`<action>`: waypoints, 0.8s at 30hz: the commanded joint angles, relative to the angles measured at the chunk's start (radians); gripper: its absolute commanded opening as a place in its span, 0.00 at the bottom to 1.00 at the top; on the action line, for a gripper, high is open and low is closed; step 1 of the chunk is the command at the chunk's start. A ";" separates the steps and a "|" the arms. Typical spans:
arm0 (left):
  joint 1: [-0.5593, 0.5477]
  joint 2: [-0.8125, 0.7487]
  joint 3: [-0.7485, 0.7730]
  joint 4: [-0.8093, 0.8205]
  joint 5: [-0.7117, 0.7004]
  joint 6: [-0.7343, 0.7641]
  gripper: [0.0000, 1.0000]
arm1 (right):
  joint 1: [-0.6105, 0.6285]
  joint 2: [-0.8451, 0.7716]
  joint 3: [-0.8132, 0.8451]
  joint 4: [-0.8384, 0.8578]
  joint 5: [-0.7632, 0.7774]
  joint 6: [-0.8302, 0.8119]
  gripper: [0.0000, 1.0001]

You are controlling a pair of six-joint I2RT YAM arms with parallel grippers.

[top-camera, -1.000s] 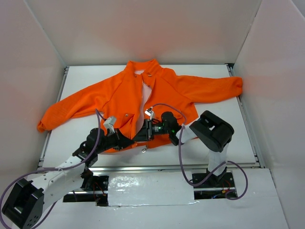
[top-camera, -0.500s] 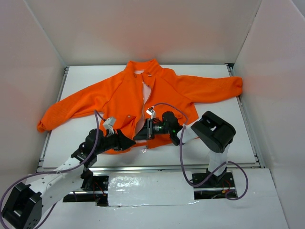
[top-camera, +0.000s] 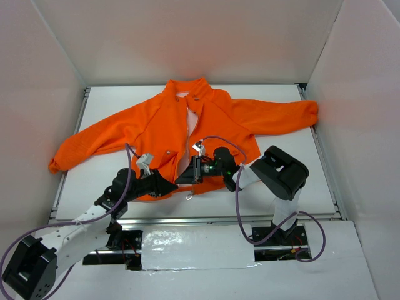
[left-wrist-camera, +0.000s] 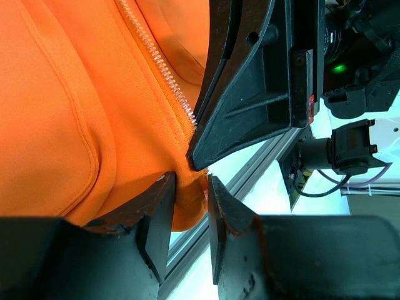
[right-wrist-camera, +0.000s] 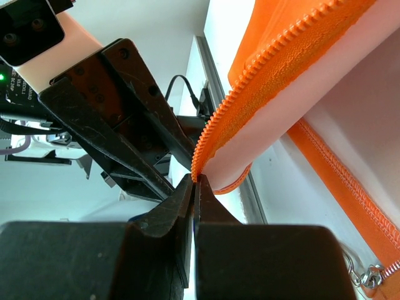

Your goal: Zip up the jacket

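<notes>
The orange jacket lies spread on the white table, its front open down the middle. My left gripper is at the bottom hem of the left front panel. Its jaws stand a little apart with the hem corner between them, below the pale zipper teeth. My right gripper is right beside it. Its jaws are shut on the bottom end of the orange zipper edge of the same panel, which is lifted off the table. A metal zipper pull hangs at the hem.
An aluminium rail runs along the table's near edge, just under both grippers. White walls enclose the table on three sides. The jacket's sleeves reach out to both side edges. The two grippers almost touch.
The left gripper's jaws have opened from shut and now stand around the hem corner. The right gripper has closed onto the zipper edge. Both arms have barely shifted.
</notes>
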 commanded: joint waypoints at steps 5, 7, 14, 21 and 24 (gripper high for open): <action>-0.005 0.002 -0.017 0.059 0.038 -0.008 0.33 | 0.011 -0.009 -0.002 0.064 -0.003 -0.007 0.00; -0.005 -0.001 -0.017 0.058 0.037 -0.011 0.29 | 0.010 -0.006 0.001 0.064 -0.003 -0.011 0.00; -0.005 -0.018 -0.020 0.047 0.032 -0.011 0.07 | 0.008 0.004 0.004 0.081 -0.023 -0.026 0.00; -0.005 -0.007 -0.021 0.059 0.046 -0.011 0.25 | 0.004 0.028 0.023 0.076 -0.061 -0.043 0.00; -0.005 -0.005 -0.031 0.078 0.051 -0.017 0.29 | 0.005 0.033 0.024 0.098 -0.077 -0.034 0.01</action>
